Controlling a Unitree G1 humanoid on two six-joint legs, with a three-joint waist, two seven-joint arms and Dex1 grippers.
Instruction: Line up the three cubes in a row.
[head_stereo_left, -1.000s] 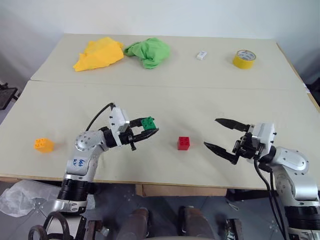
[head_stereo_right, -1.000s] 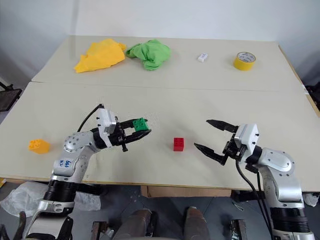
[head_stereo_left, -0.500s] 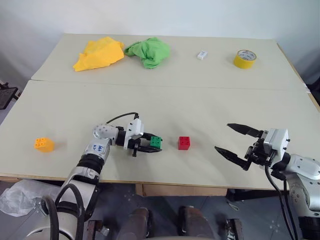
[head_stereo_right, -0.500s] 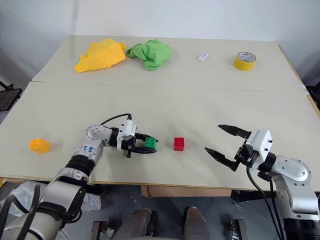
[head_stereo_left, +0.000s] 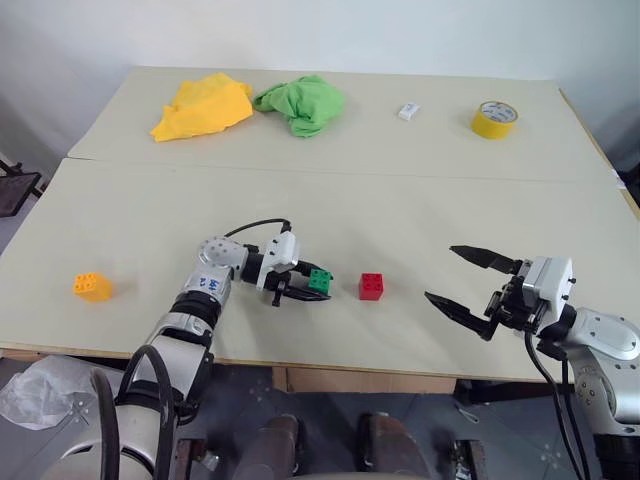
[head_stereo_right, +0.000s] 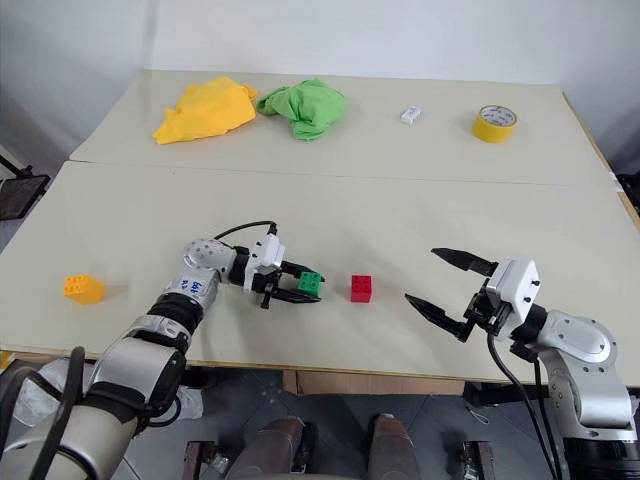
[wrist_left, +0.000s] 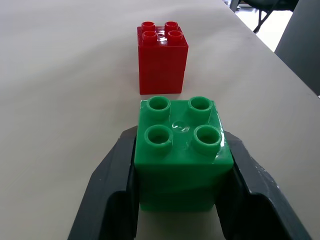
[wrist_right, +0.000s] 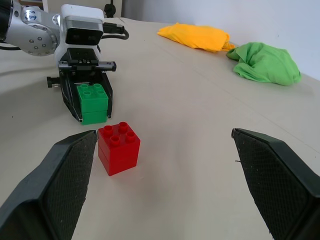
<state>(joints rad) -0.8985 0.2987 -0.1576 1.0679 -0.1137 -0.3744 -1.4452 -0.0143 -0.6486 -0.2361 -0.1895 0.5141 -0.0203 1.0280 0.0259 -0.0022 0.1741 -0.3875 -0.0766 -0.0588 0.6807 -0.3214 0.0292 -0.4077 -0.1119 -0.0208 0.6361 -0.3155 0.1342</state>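
**Green cube down beside the red, release in hand**

You are at the placing step for the green cube. It sits on the table just left of the red cube, with a small gap between them, studs up and roughly square to its neighbour. The left gripper lies low along the table, pointing toward the red cube, and its two fingers flank the green cube's sides. In the left wrist view the pads look close against the plastic, with at most a sliver of shadow on either side; you cannot tell from this whether the grip has let go, so treat the cube as possibly held.

The right gripper hangs above the table well to the right of the red cube, jaws spread wide and empty.

The orange cube lies far off near the table's left edge, well apart from the other two. So two of three are roughly in place, and the row is not finished.

Next, you need the left fingers fully clear of the green cube, then a straight pull back along their own line, so neither pad drags the cube or knocks it into the red one. After that, the orange cube is yours to fetch with the left arm and set left of the green.
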